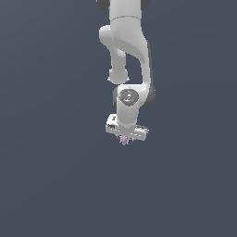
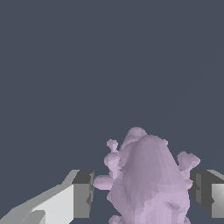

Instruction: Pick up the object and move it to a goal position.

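The exterior view shows the lower part of the white, jointed robot arm (image 1: 125, 60) coming down from the top centre of the frame against a flat, dark slate-blue background. Its white gripper (image 1: 125, 138) sits just below the frame's middle. Under the gripper's body only a speck of the small, pale lilac, lumpy object with short knobbly spikes (image 1: 124, 140) peeks out, too tiny there to make out its shape or the fingers around it.

The wrist view gives what the exterior view cannot: the pale lilac object (image 2: 146, 183) fills the lower centre of the frame, with a rounded body and stubby protrusions sticking out on both sides and at its top. Two fingers (image 2: 82, 194) with dark grey pads and white backs stand on either side of it, one at the lower left of the frame and one at the lower right edge. The gripper (image 2: 142, 194) is partly spread, with the object between the pads. The right-hand pad appears to touch a side spike, while the left-hand pad sits just beside the nearest spike with a thin gap showing, so a firm pinch cannot be confirmed.

The object's lower part and both fingers are cut off by the frame's bottom edge. In neither view can any surface edge, shadow or contact under the object be made out, so whether it rests on something or is lifted cannot be told.
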Available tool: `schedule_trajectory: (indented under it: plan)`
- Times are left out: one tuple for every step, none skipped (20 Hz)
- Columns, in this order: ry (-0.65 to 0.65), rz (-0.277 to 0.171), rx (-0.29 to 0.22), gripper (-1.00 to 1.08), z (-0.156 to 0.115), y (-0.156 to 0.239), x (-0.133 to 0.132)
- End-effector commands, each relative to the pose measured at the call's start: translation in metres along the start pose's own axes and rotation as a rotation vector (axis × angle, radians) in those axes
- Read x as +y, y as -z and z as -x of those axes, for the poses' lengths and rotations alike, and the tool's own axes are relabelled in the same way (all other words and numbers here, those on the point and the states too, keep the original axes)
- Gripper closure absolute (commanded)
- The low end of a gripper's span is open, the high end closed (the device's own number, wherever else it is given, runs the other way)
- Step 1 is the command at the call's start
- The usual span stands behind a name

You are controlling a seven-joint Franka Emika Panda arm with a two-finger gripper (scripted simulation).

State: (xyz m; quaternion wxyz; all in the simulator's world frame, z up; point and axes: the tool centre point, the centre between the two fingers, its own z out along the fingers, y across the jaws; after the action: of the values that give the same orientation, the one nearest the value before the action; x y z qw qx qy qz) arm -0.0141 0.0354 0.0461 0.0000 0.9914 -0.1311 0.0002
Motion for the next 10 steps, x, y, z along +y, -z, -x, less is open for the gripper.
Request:
schedule_trajectory:
  plan:
    - [0.0, 0.0, 0.001, 1.08, 0.002, 0.007, 0.001]
    - [0.0, 0.0, 0.001, 1.08, 0.003, 0.011, 0.001]
    - [0.0, 0.0, 0.001, 1.08, 0.004, 0.015, 0.002]
    - [0.0, 0.0, 0.001, 1.08, 0.006, 0.02, 0.003]
    - [0.0, 0.0, 0.001, 1.08, 0.007, 0.025, 0.003]
    - [0.0, 0.0, 0.001, 1.08, 0.009, 0.03, 0.004]
    - [0.0, 0.0, 0.001, 1.08, 0.011, 0.036, 0.005]
    - [0.0, 0.0, 0.001, 1.08, 0.013, 0.043, 0.006]
    - [0.0, 0.0, 0.001, 1.08, 0.015, 0.05, 0.007]
    - [0.0, 0.0, 0.001, 1.08, 0.018, 0.057, 0.008]
